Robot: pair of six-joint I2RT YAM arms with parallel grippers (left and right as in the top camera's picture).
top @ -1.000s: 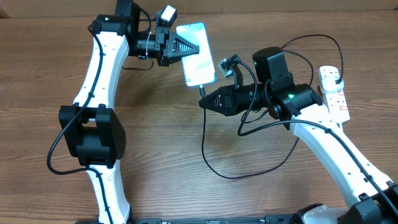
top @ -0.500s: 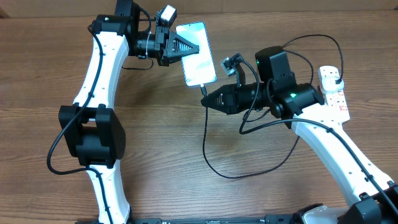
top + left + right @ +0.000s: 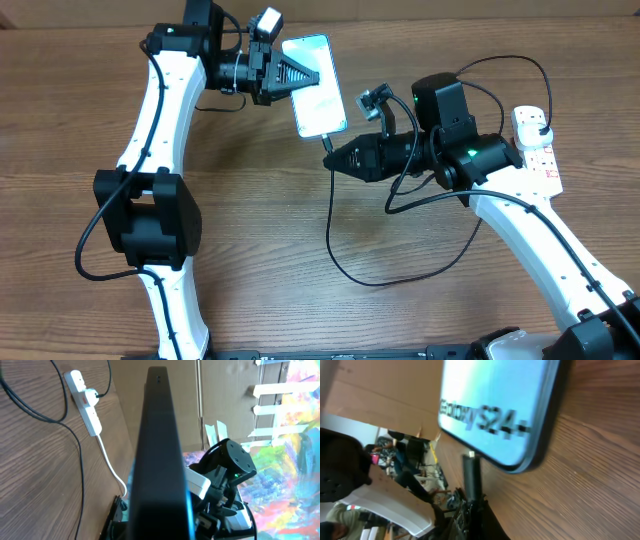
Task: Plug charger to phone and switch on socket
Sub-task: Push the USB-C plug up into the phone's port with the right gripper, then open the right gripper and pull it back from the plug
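My left gripper (image 3: 318, 77) is shut on the phone (image 3: 315, 87), a slim smartphone with a lit pale screen, and holds it tilted above the table. In the left wrist view the phone (image 3: 159, 450) shows edge-on. My right gripper (image 3: 330, 157) is shut on the charger's connector tip (image 3: 472, 472). The tip sits just below the phone's bottom edge (image 3: 520, 466), a small gap away, by the "Galaxy S24+" text. The black charger cable (image 3: 340, 255) loops over the table to a plug in the white socket (image 3: 535, 148) at the right edge.
The socket strip (image 3: 86, 402) has a white cord running toward the table's near edge. The cable loop lies on the wood in front of my right arm. A cardboard wall stands behind the table.
My right gripper has moved slightly right and up with the connector tip, nearer the phone's bottom edge. The left gripper and phone have hardly moved.
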